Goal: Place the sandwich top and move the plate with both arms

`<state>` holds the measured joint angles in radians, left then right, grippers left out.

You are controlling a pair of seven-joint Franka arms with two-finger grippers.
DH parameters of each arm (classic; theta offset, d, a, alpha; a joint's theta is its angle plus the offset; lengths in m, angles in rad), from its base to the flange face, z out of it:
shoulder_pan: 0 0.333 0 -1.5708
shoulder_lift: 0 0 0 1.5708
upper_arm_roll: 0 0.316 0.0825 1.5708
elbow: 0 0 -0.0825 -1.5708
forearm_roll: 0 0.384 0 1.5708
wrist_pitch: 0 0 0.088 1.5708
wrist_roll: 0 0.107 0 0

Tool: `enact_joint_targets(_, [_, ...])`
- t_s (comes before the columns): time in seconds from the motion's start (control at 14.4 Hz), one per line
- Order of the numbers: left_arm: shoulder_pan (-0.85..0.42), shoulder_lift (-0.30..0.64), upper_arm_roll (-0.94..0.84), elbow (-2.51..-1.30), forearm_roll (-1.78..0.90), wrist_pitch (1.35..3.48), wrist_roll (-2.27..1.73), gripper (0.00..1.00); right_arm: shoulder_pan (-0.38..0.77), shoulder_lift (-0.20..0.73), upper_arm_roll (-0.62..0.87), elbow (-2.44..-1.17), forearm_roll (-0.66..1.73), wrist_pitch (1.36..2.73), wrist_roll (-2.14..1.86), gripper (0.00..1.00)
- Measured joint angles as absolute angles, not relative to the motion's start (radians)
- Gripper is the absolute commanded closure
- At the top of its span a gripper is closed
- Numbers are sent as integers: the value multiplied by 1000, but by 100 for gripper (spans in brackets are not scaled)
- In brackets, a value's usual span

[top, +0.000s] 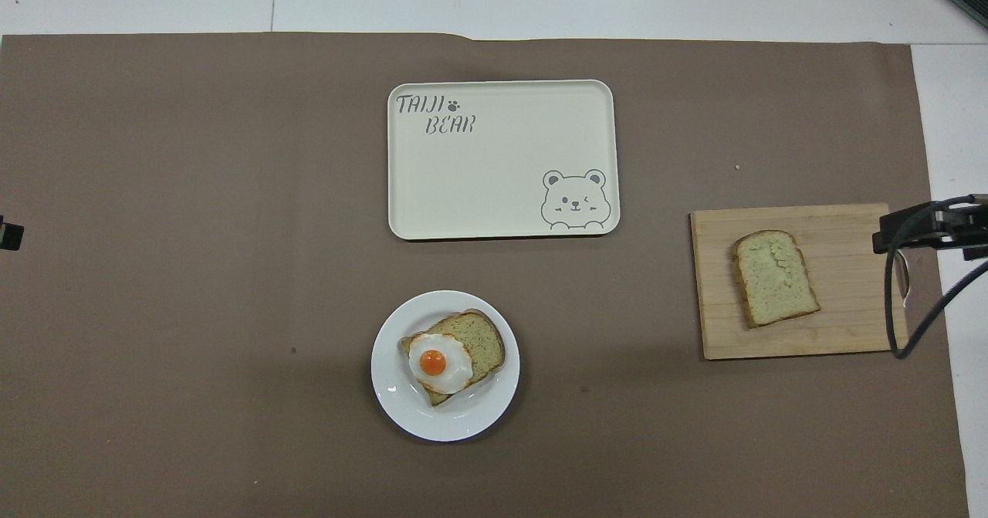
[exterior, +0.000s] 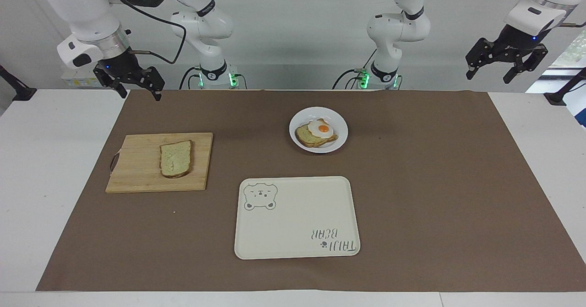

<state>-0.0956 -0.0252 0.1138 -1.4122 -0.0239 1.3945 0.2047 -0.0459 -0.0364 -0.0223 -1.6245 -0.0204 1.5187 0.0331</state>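
The sandwich top (exterior: 176, 158) is laid flat on a wooden cutting board (exterior: 137, 165) toward the right arm's end of the bench, so it can be taken from above. The plate (exterior: 339, 138), carrying the egg-topped slice (exterior: 317, 134), is set nearer to the robots than the cream tray (exterior: 297, 224), probably its destination. The right hand (exterior: 136, 87) is raised, open and empty, over the bench edge by the board. The left hand (exterior: 496, 69) waits raised and open at the left arm's end.

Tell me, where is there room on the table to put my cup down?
The brown mat is bare toward the left arm's end, past the plate and the bear tray, which is bare too. It is busier around the cutting board with its bread slice, where the open right gripper hovers near its corner.
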Motion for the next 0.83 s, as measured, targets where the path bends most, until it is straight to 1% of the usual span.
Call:
enact_joint_targets(0.56, [-96,-25,114,-1412,-24,1395,205,0,-61,-105,-24,-1750,-20,1629,-32,0])
enact_joint_targets(0.69, [-96,-25,114,-1412,-24,1395,205,0,-62,-109,-24,-1767,-20,1635,-35,0])
enact_joint_targets(0.83, [-96,-25,114,-1412,-24,1395,205,0,-67,-109,-24,-1807,-20,1684,-53,0])
